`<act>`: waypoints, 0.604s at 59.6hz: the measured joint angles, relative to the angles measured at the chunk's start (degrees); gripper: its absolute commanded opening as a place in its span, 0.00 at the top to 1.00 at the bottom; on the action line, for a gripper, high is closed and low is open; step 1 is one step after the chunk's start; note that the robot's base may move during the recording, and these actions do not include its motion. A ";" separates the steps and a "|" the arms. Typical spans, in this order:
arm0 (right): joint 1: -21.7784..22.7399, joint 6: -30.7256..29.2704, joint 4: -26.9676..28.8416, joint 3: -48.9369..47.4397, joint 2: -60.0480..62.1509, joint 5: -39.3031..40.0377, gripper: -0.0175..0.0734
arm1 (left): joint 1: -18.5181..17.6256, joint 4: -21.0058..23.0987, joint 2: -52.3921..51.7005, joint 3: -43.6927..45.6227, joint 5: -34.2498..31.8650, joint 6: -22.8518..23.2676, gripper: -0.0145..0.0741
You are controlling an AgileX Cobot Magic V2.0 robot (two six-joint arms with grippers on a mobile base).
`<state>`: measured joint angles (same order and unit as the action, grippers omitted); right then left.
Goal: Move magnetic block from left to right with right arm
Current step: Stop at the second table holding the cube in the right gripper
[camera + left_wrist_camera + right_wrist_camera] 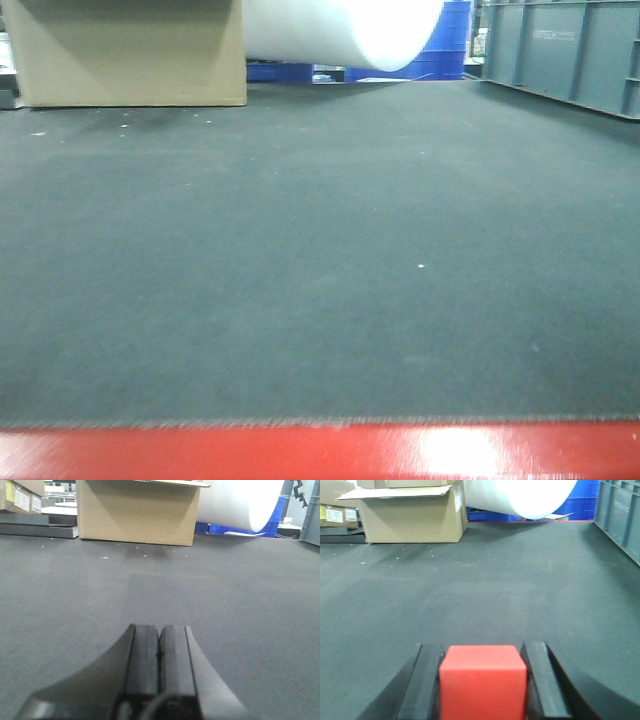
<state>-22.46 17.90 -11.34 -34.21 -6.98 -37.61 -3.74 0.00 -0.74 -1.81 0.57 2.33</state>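
Your left end effector (159, 647): clenched tight, low over the dark worktop (240, 605) | your right end effector (482, 677): grasping the red magnetic block (483, 690) from both sides, low over the worktop, contact with it cannot be told | far edge, left to right: cardboard box (410, 515), white roll (520, 497), grey crate (620, 515)

The magnetic block (482, 682) is smooth and matt, the mat (320, 250) rough felt-like cloth, the box (410, 517) cardboard.
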 measured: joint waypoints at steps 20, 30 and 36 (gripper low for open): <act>0.00 0.00 0.00 0.00 0.00 0.00 0.71 | 0.00 0.00 0.00 0.00 0.00 0.00 0.97; 0.00 0.00 0.00 0.00 0.00 0.00 0.71 | 0.00 0.00 0.00 0.00 0.00 0.00 0.97; 0.00 0.00 0.00 0.00 0.00 0.00 0.71 | 0.00 0.00 0.00 0.00 0.00 0.00 0.97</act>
<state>-22.46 17.90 -11.34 -34.21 -6.98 -37.61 -3.74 0.00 -0.74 -1.81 0.57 2.33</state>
